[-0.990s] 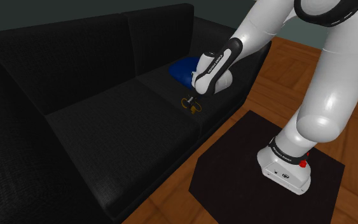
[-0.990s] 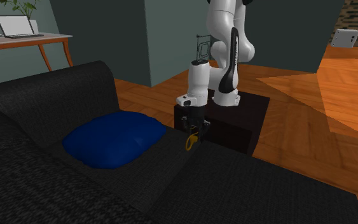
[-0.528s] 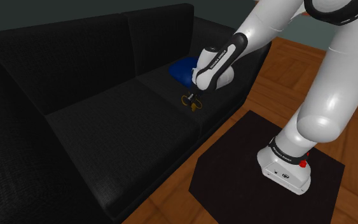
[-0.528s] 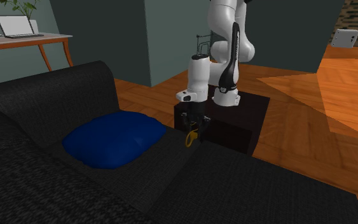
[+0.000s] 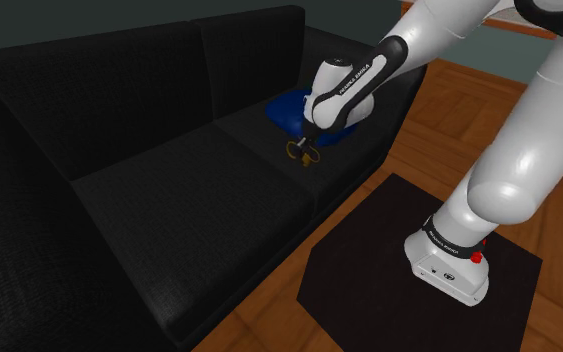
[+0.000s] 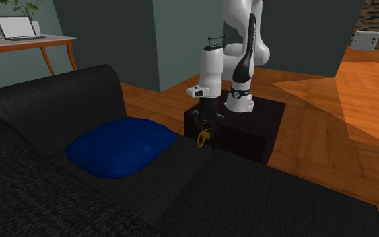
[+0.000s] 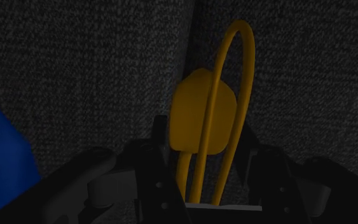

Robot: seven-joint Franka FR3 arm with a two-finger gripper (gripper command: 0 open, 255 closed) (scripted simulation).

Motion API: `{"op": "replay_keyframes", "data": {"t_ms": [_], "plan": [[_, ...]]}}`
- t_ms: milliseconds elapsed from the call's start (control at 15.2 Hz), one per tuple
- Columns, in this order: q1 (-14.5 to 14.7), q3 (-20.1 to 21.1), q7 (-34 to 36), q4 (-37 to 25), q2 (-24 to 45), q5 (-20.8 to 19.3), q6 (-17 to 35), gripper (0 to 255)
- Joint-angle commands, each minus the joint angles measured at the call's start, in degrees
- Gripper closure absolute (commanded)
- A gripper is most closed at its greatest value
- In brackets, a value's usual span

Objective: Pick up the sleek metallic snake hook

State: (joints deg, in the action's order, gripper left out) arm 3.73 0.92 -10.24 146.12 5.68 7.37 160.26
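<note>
Shoulder cam behind stand [image 5: 369,270]; 2nd ext opposite, across shared sofa [image 6: 268,202]; wrist cam close.

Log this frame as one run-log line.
phase: lift | fingers: shut on hook | hook: yellow, over sofa seam | nearby: blue cushion

- We see the sofa [image 5: 169,210] covered in black cloth, coarse-woven and matt.
- The cushion [image 6: 117,147] looks to us like soft blue cloth, also matt.
- The snake hook [image 7: 199,118] is smooth and yellow-orange with a faint sheen; we cannot tell its material.
- The arm [image 5: 514,170] has glossy white shells, and the gripper [image 6: 204,128] is matt black.
- The floor [image 6: 316,134] is wood parquet with a light polish.
- The stand [image 5: 369,270] is plain matt black.
</note>
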Motion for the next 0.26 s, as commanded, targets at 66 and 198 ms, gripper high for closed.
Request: {"op": "replay_keyframes", "data": {"t_ms": [66,198], "plan": [[0.0,-0.2,0.4,-0.1,-2.4,-0.6,-2.5,255],[0.0,-0.2,0.5,-0.1,-2.5,-0.6,-2.6,255]]}}
